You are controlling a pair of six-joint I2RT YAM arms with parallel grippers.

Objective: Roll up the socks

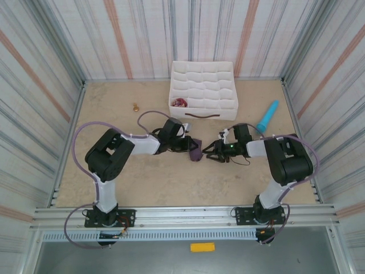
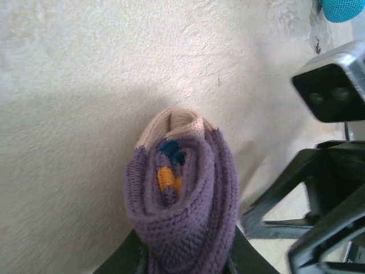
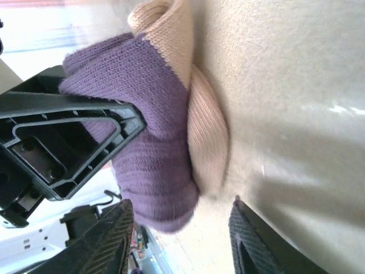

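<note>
Striped metal walls close in a beige tabletop point(image 1: 142, 182). At its 12 o'clock stands one white divider box point(image 1: 225, 109) with many small cells. The cell at its near-left corner holds a small red-and-white bundle point(image 1: 181, 103).

One turquoise stick point(image 1: 267, 116) lies at 2 o'clock. One small brass-coloured piece point(image 1: 136, 107) sits at 10 o'clock. One yellow tag point(image 1: 202, 247) lies at 6 o'clock, on the frame below the table.

At the centre is one sock roll point(image 1: 195, 151) point(image 2: 182, 194) point(image 3: 154, 142), purple knit with a beige band and orange and teal at the coil's core.

The left gripper point(image 1: 191, 145) point(image 2: 185, 262) reaches in from 9 o'clock, its jaws clamped on the roll. The right gripper point(image 1: 210, 152) point(image 3: 177, 240) comes from 3 o'clock with its fingers point(image 3: 108, 240) partly open. The roll's end sits at the mouth of the gap, not gripped by the right gripper.
</note>
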